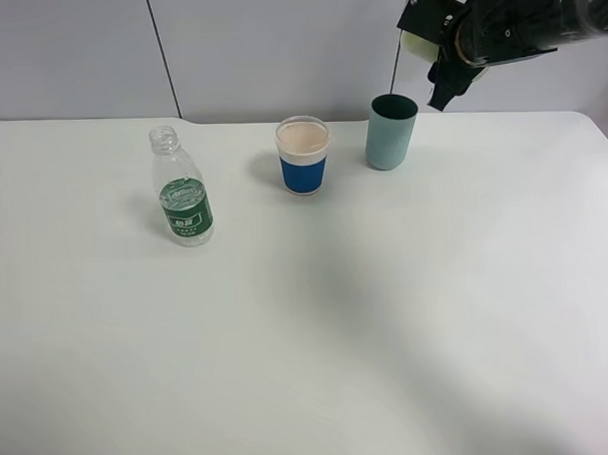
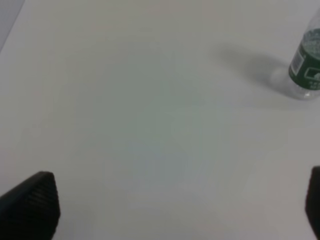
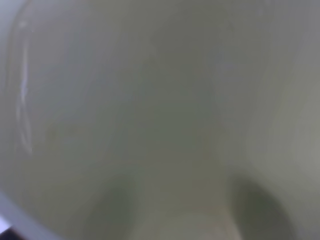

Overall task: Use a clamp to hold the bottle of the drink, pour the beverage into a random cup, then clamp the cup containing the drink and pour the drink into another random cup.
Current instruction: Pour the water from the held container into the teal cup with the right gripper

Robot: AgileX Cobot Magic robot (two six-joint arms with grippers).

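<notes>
A clear uncapped bottle (image 1: 183, 192) with a green label stands upright on the left of the white table; its base shows in the left wrist view (image 2: 306, 67). A white cup with a blue band (image 1: 303, 156) stands mid-table, and a teal cup (image 1: 392, 133) stands to its right. My right gripper (image 1: 435, 65) is raised above and behind the teal cup, shut on a pale cup (image 1: 415, 46) that is tipped over. The pale cup's inside (image 3: 160, 120) fills the right wrist view. My left gripper (image 2: 172, 210) is open and empty over bare table, well away from the bottle.
The white table (image 1: 308, 347) stretches wide in front of the bottle and cups. A grey wall runs behind it. The table's right far corner lies near the teal cup, under the right arm (image 1: 536, 15).
</notes>
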